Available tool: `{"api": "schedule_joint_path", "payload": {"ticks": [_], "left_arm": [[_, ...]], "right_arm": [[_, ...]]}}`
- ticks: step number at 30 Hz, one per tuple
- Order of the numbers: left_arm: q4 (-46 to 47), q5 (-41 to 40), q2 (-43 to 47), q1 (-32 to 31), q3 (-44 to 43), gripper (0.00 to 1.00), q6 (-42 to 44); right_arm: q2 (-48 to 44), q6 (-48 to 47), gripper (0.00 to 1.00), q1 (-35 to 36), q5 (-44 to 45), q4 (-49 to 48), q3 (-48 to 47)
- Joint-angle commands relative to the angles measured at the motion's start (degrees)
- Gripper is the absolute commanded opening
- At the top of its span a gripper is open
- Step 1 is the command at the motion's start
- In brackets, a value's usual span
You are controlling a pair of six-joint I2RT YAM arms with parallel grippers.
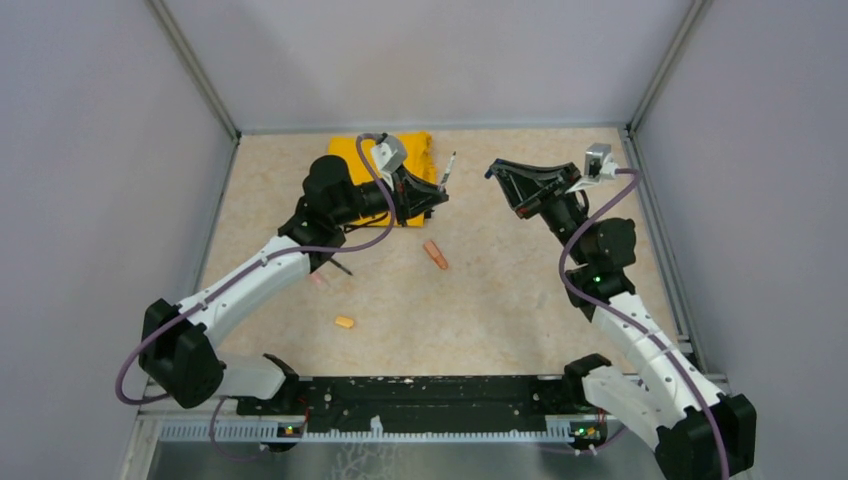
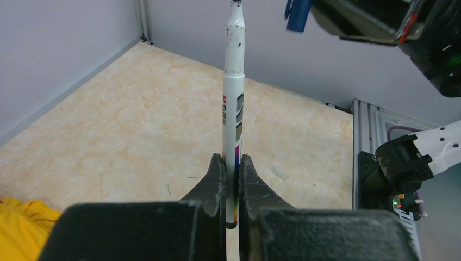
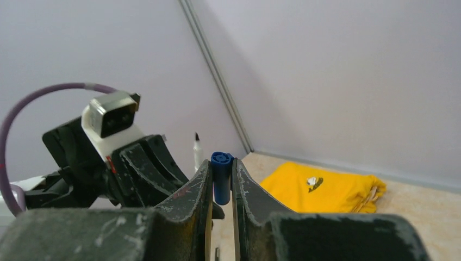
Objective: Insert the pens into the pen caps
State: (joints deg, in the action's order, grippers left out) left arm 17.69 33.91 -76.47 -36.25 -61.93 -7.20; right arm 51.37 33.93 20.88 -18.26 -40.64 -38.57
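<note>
White plastic, the silver-white pen [image 2: 234, 98] stands tip-up, clamped low on its barrel by the left tool [image 2: 232, 163], above the table [image 1: 520, 300]. The right wrist view shows the dark blue cap [image 3: 222, 185] pinched in the right tool [image 3: 222, 163], its jaws barely apart. Only the top view shows an orange marker [image 1: 435, 254] and a light orange cap [image 1: 344, 322] lying apart on the table, nearer than the yellow cloth [image 1: 420, 150].

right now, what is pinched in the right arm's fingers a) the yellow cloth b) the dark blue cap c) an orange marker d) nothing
b: the right wrist view shows the dark blue cap clamped between the right arm's fingers.
</note>
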Motion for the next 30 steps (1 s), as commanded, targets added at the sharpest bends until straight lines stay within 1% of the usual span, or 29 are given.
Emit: {"api": "schedule_joint_path", "payload": {"ticks": [1, 5, 8, 14, 22, 30], "left_arm": [[2.8, 1.9, -0.9, -0.4, -1.0, 0.0, 2.5], [3.2, 3.1, 0.5, -0.4, 1.8, 0.0, 4.1], [2.7, 2.3, 1.2, -0.7, 3.1, 0.0, 3.9], [-0.5, 4.1, 0.5, -1.3, 1.8, 0.0, 5.0], [-1.0, 7.0, -0.2, -2.2, 1.5, 0.0, 5.3], [-2.0, 8.7, -0.8, -2.8, 1.1, 0.0, 6.3]], "right_arm": [[-3.0, -3.1, 0.0, 0.3, 2.7, -2.2, -3.7], [-3.6, -3.8, 0.0, 0.3, 3.0, -2.9, -3.6], [-3.2, -3.6, 0.0, 0.3, 2.5, -4.4, -3.5], [-1.6, -4.2, 0.0, 0.3, 0.1, -5.2, -5.4], [1.8, -3.5, 0.0, 0.3, -5.7, -7.4, -7.1], [4.0, -2.6, 0.0, 0.3, -8.9, -10.8, -7.4]]}}
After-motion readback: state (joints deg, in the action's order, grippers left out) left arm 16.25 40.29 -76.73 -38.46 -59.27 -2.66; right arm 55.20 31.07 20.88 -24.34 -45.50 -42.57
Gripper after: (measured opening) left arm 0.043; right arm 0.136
